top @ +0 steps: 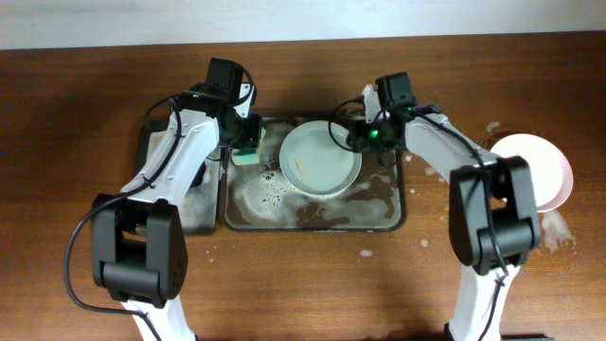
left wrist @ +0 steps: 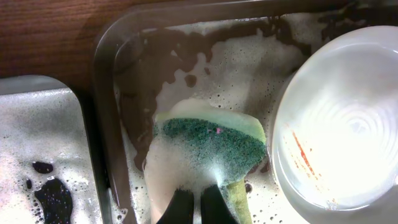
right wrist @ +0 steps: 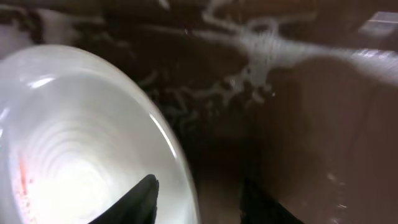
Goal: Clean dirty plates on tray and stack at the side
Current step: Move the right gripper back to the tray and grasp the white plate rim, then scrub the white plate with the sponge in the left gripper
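A white plate (top: pixel 320 159) with a thin orange-red smear lies in the soapy dark tray (top: pixel 383 220). It also shows in the left wrist view (left wrist: pixel 339 124) and the right wrist view (right wrist: pixel 74 143). My left gripper (top: pixel 246 142) is shut on a green sponge (left wrist: pixel 211 146) covered in foam, at the tray's far left, just left of the plate. My right gripper (right wrist: pixel 196 199) is open and straddles the plate's right rim, one finger over the plate, one outside. Another pale plate (top: pixel 542 170) lies on the table at the far right.
A smaller dark tray (left wrist: pixel 37 149) with foam sits left of the main tray (left wrist: pixel 109 93). Foam and water spots lie on the wooden table (top: pixel 426 284) near the right plate.
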